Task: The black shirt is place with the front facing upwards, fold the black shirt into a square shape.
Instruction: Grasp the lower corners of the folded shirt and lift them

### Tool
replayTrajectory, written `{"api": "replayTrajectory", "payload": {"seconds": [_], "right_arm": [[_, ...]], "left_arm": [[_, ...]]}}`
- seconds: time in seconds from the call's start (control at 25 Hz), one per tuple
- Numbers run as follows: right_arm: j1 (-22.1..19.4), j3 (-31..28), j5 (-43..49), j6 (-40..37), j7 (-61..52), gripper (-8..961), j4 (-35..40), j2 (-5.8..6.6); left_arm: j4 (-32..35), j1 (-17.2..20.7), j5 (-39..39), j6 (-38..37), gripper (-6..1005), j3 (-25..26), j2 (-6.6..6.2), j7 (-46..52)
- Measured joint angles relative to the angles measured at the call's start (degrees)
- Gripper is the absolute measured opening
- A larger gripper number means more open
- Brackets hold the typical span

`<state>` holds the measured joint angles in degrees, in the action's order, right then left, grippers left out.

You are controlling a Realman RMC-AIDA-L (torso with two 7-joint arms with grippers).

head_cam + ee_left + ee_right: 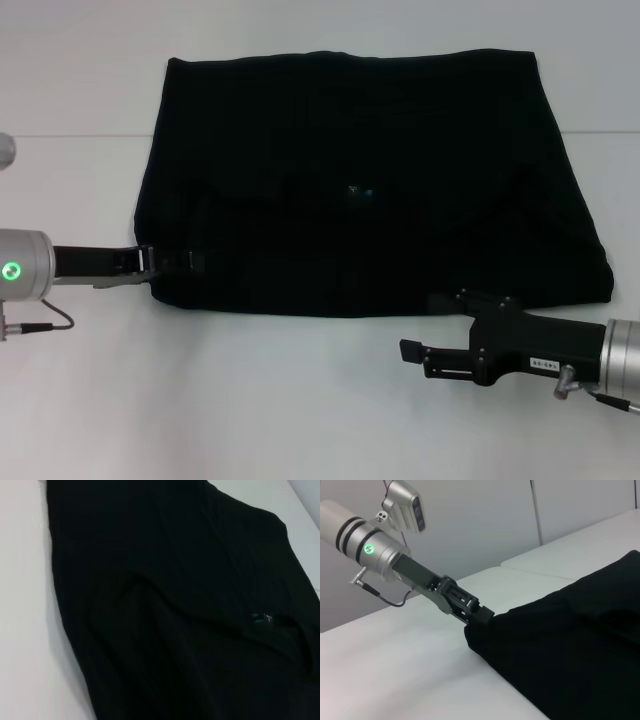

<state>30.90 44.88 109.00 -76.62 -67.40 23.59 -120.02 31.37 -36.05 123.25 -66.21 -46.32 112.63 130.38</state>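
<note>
Right, nearest us the right gripper (425, 352) hovers just off the hem, jaws apparently spread, holding nothing. Further left, the left gripper (170, 262) is at the near-left corner of the black shirt (370, 170), lying folded on the white table (250, 400). Soft, limp, light cloth, I'd say; corners are the hold.

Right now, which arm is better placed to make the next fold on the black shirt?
Probably the left. The left gripper is at the near left corner of the black shirt, right at the cloth's edge. The right gripper sits off the shirt, over the table near its front hem.
</note>
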Motion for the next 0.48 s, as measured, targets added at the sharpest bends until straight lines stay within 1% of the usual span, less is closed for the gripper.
{"api": "replayTrajectory", "payload": {"seconds": [0.2,0.32,0.48], "right_arm": [[0.1,-0.3,-0.1,-0.2,-0.1,886,0.0,-0.05],[0.1,-0.4,-0.2,-0.4,-0.4,886,0.0,-0.01],[0.1,-0.4,-0.2,-0.5,-1.5,885,0.1,0.13]], "left_arm": [[0.1,0.0,0.1,0.0,624,-2.0,0.05,0.0],[0.6,0.0,0.1,-0.1,618,-3.9,-0.13,0.0],[1.9,0.2,0.1,-0.5,609,-4.3,-0.12,0.0]]}}
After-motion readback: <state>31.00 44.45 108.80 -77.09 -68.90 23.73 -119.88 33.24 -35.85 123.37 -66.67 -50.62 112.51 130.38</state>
